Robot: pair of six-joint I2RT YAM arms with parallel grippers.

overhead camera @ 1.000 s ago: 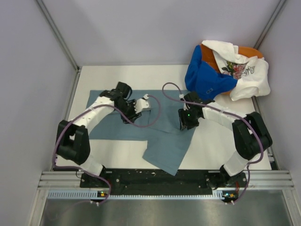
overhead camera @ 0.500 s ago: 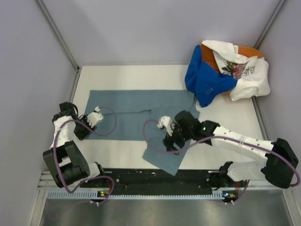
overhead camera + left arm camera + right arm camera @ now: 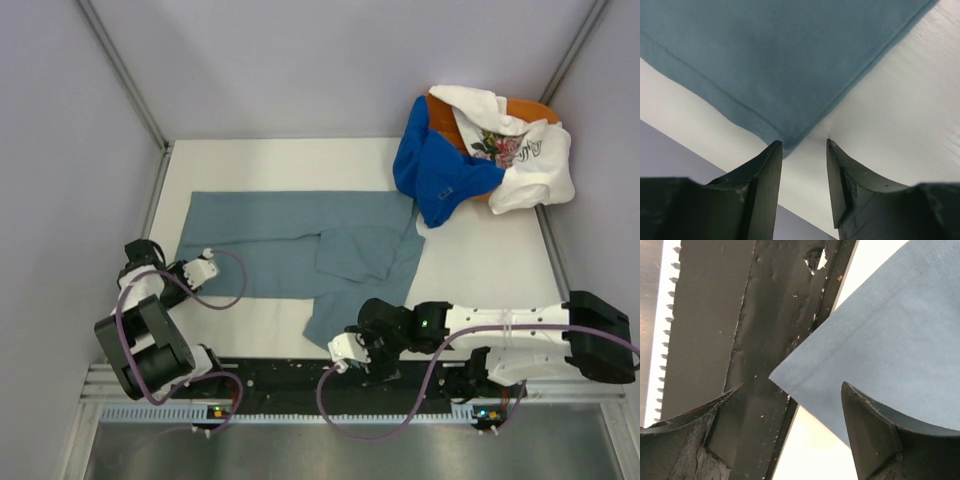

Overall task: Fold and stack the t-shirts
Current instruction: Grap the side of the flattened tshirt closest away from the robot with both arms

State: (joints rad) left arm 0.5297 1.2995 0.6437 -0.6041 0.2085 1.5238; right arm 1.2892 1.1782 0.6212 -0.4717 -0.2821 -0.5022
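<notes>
The slate-blue t-shirt (image 3: 270,240) lies spread across the table, with a flap folded over near its middle right. My left gripper (image 3: 180,272) is open at the shirt's near left corner; in the left wrist view that corner (image 3: 785,145) sits just ahead of the left gripper (image 3: 802,145), untouched. My right gripper (image 3: 368,352) is open over the shirt's near corner at the front edge; in the right wrist view the right gripper (image 3: 792,385) frames that corner (image 3: 805,380). The royal blue (image 3: 435,165), white floral (image 3: 510,150) and orange (image 3: 530,108) tees are piled at the back right.
The black base rail (image 3: 300,378) runs along the table's front edge, and the shirt corner overhangs the rail (image 3: 775,305). Grey walls close in the white table (image 3: 480,265) on the left, back and right.
Both arms left the middle of the shirt. The left went to its near left corner, the right to its near front corner. A flap now lies folded at the shirt's middle right.
</notes>
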